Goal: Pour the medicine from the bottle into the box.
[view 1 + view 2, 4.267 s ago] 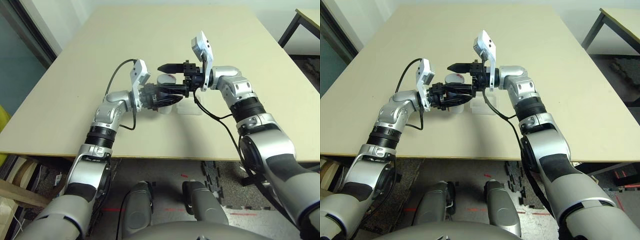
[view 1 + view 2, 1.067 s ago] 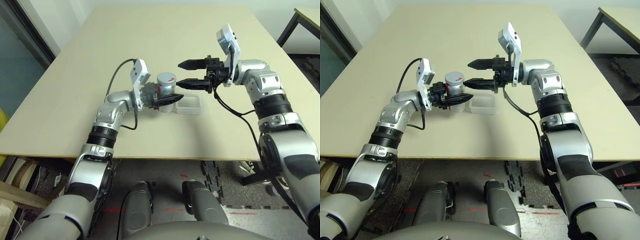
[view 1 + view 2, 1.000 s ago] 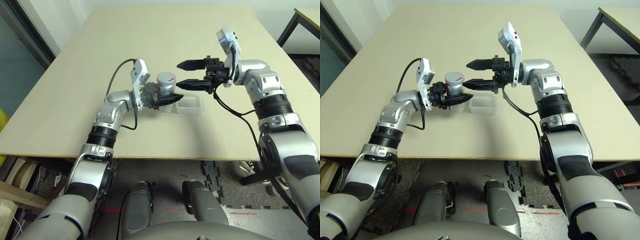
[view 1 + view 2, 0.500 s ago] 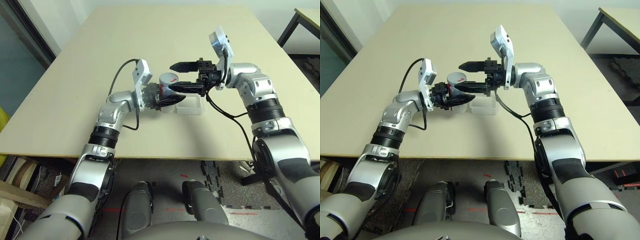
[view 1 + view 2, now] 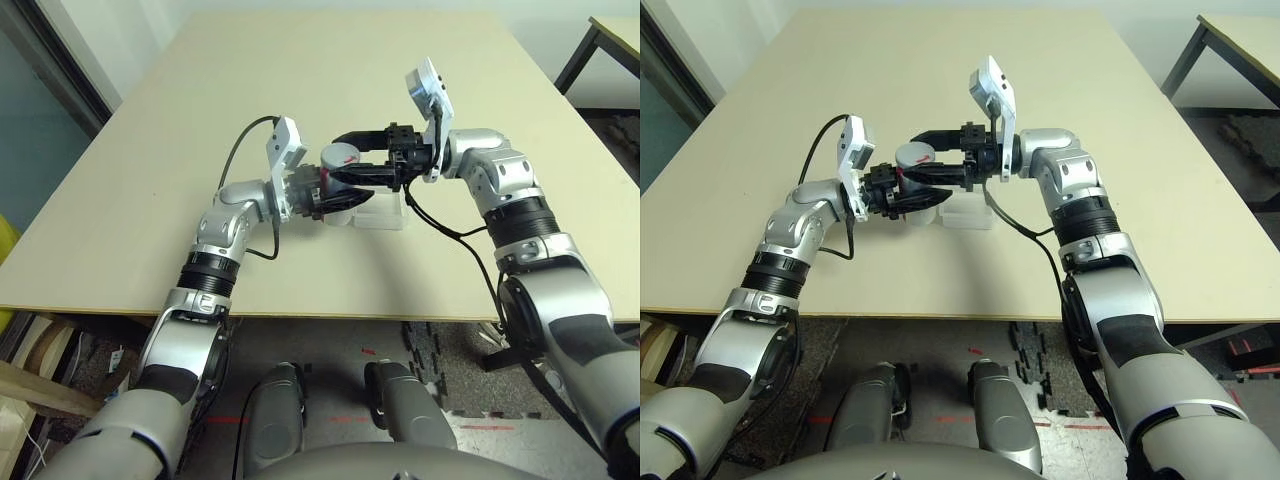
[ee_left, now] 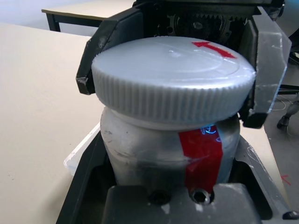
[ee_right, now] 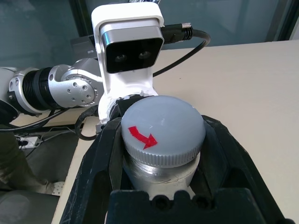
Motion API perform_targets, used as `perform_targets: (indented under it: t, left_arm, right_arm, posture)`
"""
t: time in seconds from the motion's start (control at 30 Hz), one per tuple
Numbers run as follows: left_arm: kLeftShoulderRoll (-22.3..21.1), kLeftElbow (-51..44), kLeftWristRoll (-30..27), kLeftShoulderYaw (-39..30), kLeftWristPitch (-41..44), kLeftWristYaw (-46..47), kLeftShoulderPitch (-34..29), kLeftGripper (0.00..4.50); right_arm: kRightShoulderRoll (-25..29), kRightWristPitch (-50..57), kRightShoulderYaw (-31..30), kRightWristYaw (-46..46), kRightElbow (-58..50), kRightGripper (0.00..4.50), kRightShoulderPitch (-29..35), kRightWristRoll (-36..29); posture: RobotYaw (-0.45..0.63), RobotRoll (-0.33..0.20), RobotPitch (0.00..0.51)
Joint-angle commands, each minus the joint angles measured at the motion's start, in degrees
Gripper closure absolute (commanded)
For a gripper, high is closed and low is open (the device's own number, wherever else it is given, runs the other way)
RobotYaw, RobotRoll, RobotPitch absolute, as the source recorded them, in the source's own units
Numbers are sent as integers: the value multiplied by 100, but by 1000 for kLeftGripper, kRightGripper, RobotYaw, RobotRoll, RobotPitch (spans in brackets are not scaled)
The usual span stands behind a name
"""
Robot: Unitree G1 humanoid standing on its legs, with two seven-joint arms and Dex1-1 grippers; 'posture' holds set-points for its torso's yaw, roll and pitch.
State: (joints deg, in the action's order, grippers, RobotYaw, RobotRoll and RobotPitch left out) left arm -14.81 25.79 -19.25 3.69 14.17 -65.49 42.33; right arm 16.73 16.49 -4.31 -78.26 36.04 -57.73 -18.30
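the wide tan bench (image 5: 420, 90) carries it all. above its middle the left hand (image 5: 335, 197) clamps the silver bottle (image 6: 163, 156) upright by its body, red stripe showing. the right hand (image 5: 352, 160) reaches across, its 2 fingers (image 7: 100, 161) set around the bottle's grey cap (image 7: 162, 128). the clear box (image 5: 382, 212) sits on the bench just beside the bottle.

Both claws are crowding the bottle (image 5: 338, 172) mid-tabletop, blocking the box (image 5: 382, 212) just right of it; the wide tabletop (image 5: 330, 60) beyond is lying open.
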Motion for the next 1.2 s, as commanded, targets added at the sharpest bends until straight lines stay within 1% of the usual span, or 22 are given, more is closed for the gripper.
perform_targets:
  t: [0.03, 0.13, 0.27, 0.37, 0.5, 0.67, 0.93, 1.07, 1.2]
  left_arm:
    - [0, -35, 12, 74, -8, -63, 72, 1685]
    - [4, -4, 18, 66, -16, -58, 60, 1685]
    - [5, 48, 15, 18, -33, -5, 42, 1685]
    - [0, 62, 1, -14, -34, 32, 39, 1685]
    - [-44, 90, -8, -92, -57, 99, 36, 1685]
    - [-59, 159, 7, -166, -133, 175, 47, 1685]
    - [-94, 444, 37, -331, -355, 368, 195, 1685]
    - [-139, 623, 45, -415, -486, 444, 269, 1685]
    - [-171, 766, 56, -469, -591, 514, 327, 1685]
  right_arm:
    - [43, 100, 132, 158, -58, 1932, -43, -72]
    - [69, 189, 243, 245, -103, 1932, -37, -181]
    - [153, 482, 586, 536, -224, 1932, -2, -485]
    - [234, 617, 737, 744, -315, 1932, 40, -580]
    - [598, 742, 887, 1181, -522, 1932, 189, -469]
    - [1081, 823, 921, 1808, -625, 1932, 452, -216]
    - [1832, 1000, 1025, 2813, -1082, 1932, 1061, 236]
    - [2038, 1053, 1115, 3311, -1213, 1932, 1342, 416]
    - [2181, 1053, 1031, 3487, -1280, 1932, 1641, 569]
  posture:
    - [-176, 0, 98]
    - [-176, 0, 100]
    - [-176, 0, 100]
    - [-176, 0, 101]
    - [-178, 0, 102]
    - [-186, 0, 102]
    - [-197, 0, 101]
    - [-206, 0, 98]
    - [-212, 0, 99]
